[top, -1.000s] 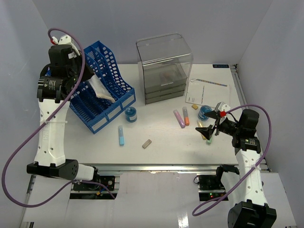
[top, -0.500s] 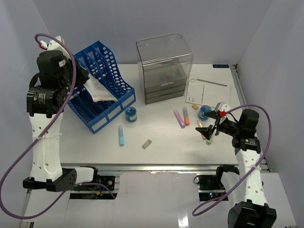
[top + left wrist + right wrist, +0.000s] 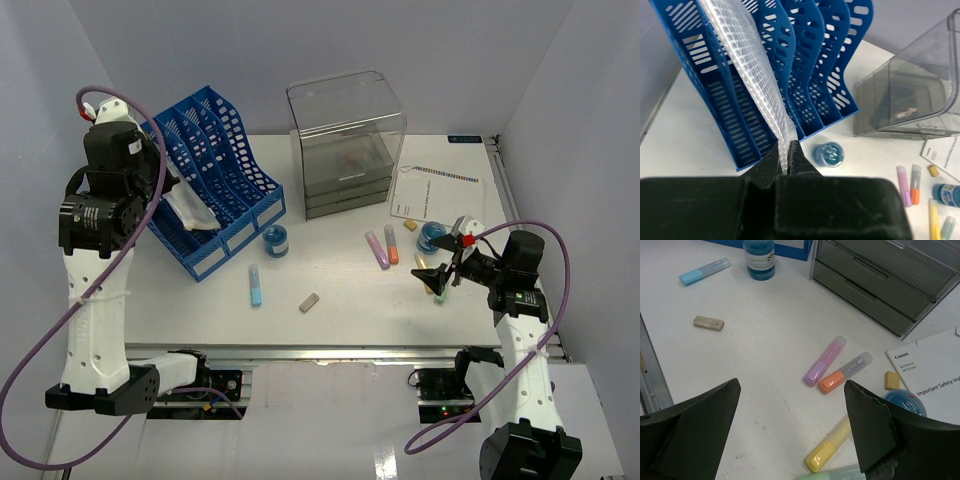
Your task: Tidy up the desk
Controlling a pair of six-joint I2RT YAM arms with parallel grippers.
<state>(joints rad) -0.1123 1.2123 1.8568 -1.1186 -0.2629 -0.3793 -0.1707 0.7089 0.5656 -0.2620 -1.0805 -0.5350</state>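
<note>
Desk: flat, matte white rectangular top with a metal rail along its front edge and pale walls around it. Positions below are referenced to the clear drawer box, a smoky transparent plastic unit at the rear centre of the desk.

Well in front of the box and to its right, the right hand hovers above the desk surface without touching it. Its jaws are spread wide and nothing is held. A yellow highlighter lies below it.

In front of the box lie a small tan block eraser and a light-blue highlighter. Closer to the box, a pink highlighter and an orange highlighter lie side by side.

Just in front of the box's left corner stands a round blue jar.

Left of the box stands the blue file rack, slotted plastic with curved dividers.

Left of the box, above the rack's near end and raised off the desk, the left hand is clamped on the edge of a translucent white mesh sheet. The sheet rises against a rack divider; the exact slot cannot be determined.
</note>
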